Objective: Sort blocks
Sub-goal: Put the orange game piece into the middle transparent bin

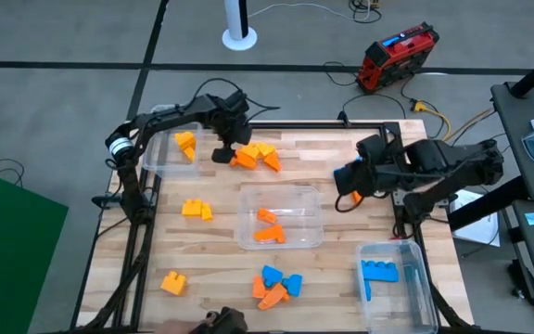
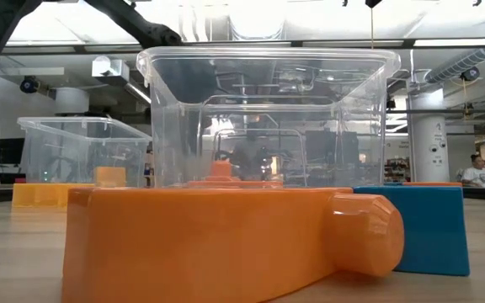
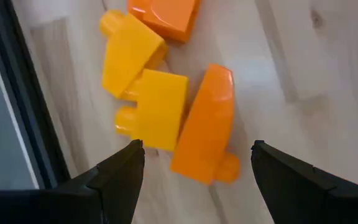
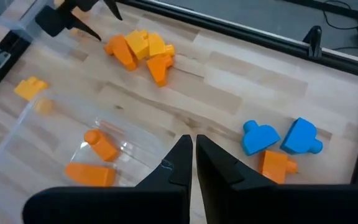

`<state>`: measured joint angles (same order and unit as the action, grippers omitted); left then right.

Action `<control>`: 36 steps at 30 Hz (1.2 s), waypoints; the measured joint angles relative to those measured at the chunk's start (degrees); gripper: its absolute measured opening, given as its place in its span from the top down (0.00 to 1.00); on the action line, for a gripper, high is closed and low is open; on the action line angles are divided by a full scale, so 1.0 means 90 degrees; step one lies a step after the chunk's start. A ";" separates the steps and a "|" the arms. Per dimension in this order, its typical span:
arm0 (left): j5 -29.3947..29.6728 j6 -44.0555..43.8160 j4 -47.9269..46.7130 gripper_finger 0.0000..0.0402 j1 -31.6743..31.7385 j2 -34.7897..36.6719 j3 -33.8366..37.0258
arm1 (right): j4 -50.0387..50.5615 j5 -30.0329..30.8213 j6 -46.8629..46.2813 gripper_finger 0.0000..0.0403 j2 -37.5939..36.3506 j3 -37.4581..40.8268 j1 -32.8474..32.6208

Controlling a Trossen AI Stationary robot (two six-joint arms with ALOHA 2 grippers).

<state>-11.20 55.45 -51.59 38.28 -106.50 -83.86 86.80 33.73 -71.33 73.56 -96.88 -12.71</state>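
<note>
Orange and yellow mix in the heap [image 1: 256, 156] just past the far edge of the middle bin [image 1: 280, 215]; that heap is my target now; left gripper [image 1: 222, 154] sits at its side away from the right arm, fingers spread wide, nothing held; in its wrist view an orange wedge [image 3: 207, 132] and a yellow block [image 3: 156, 110] lie between the fingertips. Middle bin holds orange pieces [image 1: 268, 228]; left bin [image 1: 176, 148], just left of the heap, holds yellow [image 1: 186, 143]; right bin [image 1: 396, 283] holds blue [image 1: 379, 271]. More loose blocks: yellow pair [image 1: 197, 210] beside the middle bin, one yellow [image 1: 173, 282] further off toward the near edge, blue-orange cluster [image 1: 277, 285] just in front of the bin. Right gripper [image 1: 345, 176] waits to the bin's far right, fingers nearly together, empty. I judge this the pick step, sorting well under way; next I'd lower, close on one block only, likely the wedge, then carry it to the middle bin.
</note>
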 joint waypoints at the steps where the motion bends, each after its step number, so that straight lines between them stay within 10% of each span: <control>1: 0.0000 0.0058 0.0100 0.33 0.0000 0.0000 0.0051 | -0.0017 -0.0045 0.0000 0.97 0.0000 0.0000 0.0037; 36: -0.0013 -0.0072 0.0809 0.33 -0.0036 -0.0377 0.1190 | -0.0226 -0.0300 -0.0121 0.97 0.0000 0.0002 0.0335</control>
<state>-11.32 54.81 -44.31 37.95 -109.89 -73.15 84.76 31.03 -72.42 73.56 -96.86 -9.69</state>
